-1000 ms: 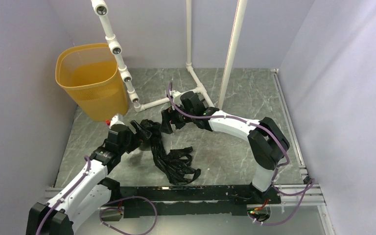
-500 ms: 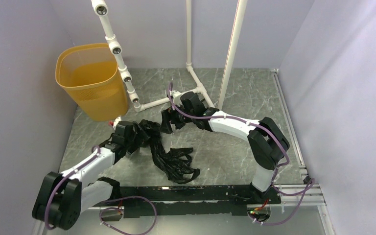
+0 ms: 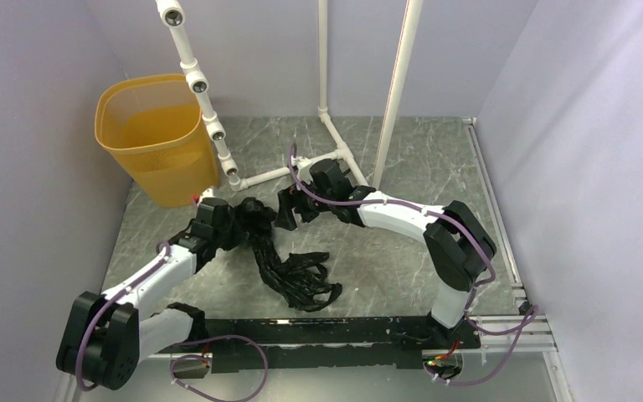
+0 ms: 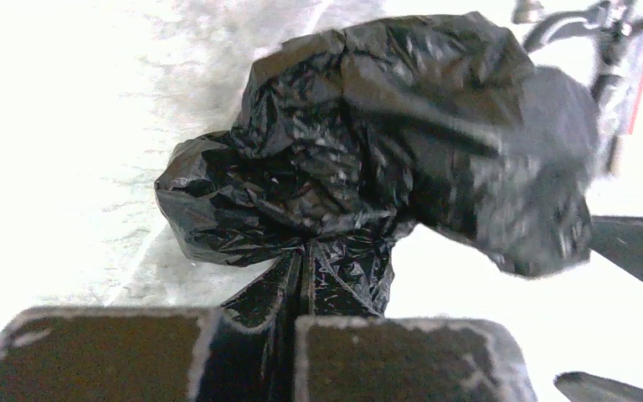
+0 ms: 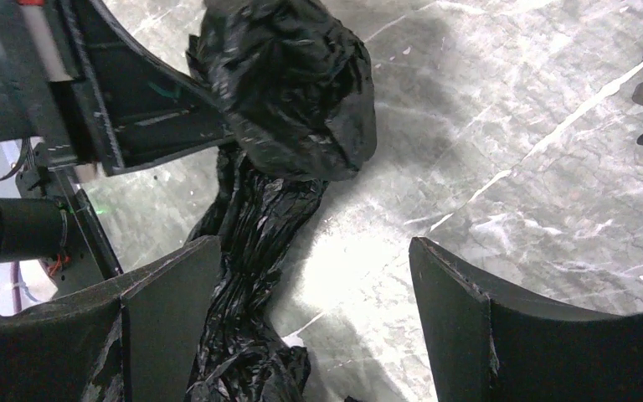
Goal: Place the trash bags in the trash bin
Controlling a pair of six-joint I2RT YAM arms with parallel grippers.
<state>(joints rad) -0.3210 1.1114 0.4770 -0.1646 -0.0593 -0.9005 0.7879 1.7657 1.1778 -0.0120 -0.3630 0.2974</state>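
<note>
The bag (image 3: 289,272) trails on the table (image 3: 402,159), long axis near-right to far-left, its bunched far end clamped by the left gripper (image 3: 236,224). The bin (image 3: 163,172) stands far-left of it. The right gripper (image 3: 285,216) hangs open alongside.

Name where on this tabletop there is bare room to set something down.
Bare: the far right stretch of table between the white pipes and the right wall; the strip between the right arm and the near rail. Crowded: centre, where the left claw grips the trash bag beside the right claw.
</note>
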